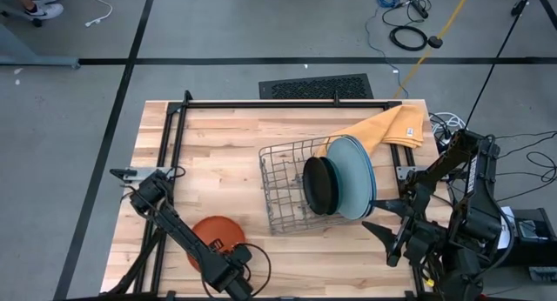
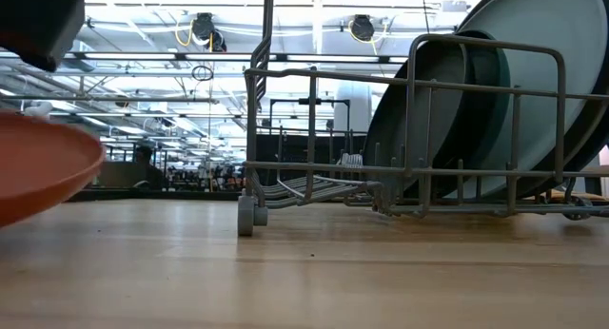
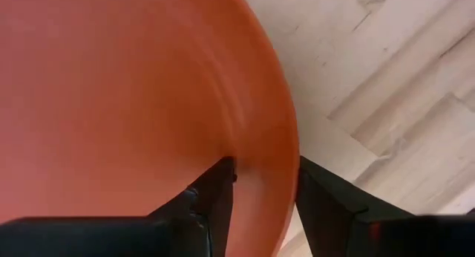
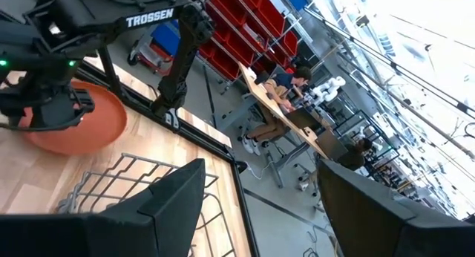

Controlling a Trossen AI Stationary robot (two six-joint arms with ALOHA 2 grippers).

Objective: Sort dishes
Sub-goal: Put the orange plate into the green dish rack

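Note:
An orange-red plate (image 1: 213, 234) is near the table's front left; in the low view it (image 2: 38, 172) shows tilted, its edge raised off the wood. My left gripper (image 3: 266, 171) is above it, pointing down and part open around its rim. Several more plates stand on edge in the wire rack (image 1: 283, 192) at the table's middle: a black one (image 1: 318, 186) in front and a large pale blue one (image 1: 352, 175) behind it. My right gripper (image 4: 260, 205) waits open at the table's right edge, with nothing between its fingers. My left gripper has the orange-red plate's rim (image 3: 271, 149) between its two fingers, coming from above. One finger (image 3: 215, 197) lies on the plate's face and the other (image 3: 326, 205) stands outside the edge. The plate is tilted, its visible edge (image 2: 95, 160) off the table; its lower part runs out of the picture.
A yellow-orange cloth (image 1: 387, 127) lies at the far right behind the rack. A black frame (image 1: 174, 127) runs along the table's far and left sides. Bare wood (image 1: 218, 162) stretches between the rack and the left edge. People sit at desks beyond the table (image 4: 286, 82).

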